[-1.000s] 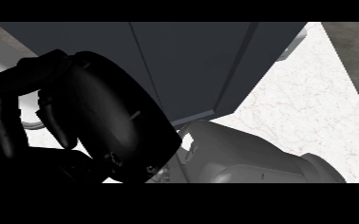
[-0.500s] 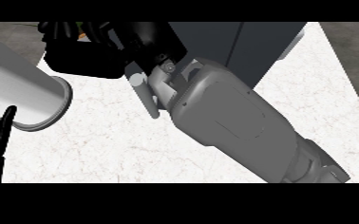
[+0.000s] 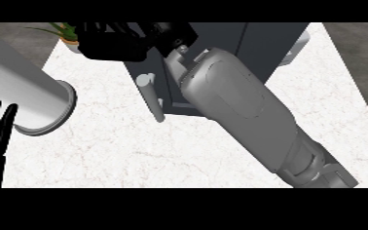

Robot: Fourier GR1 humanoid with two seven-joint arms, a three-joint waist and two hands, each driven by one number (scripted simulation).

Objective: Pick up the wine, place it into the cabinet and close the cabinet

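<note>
No wine bottle shows anywhere in the head view. My right forearm (image 3: 244, 112) runs from the lower right up to the dark grey cabinet (image 3: 230, 44) at the top middle. My right hand (image 3: 119, 46) sits black against the cabinet's left front, above the door panel. A pale grey bar handle (image 3: 152, 99) sticks out of that panel just below the hand. A thick light cylinder stands on the counter at the left edge. Only a thin black part of the left hand (image 3: 7, 126) shows beside it.
White marble counter (image 3: 129, 151) spreads around the cabinet. A potted green plant (image 3: 64, 31) stands at the back left, close to my right hand. Darker floor shows beyond the counter's right edge (image 3: 352, 48).
My right hand has gone from close and low at the left up to the cabinet's front. The door handle has come into sight below it. The light cylinder now shows more fully at the left.
</note>
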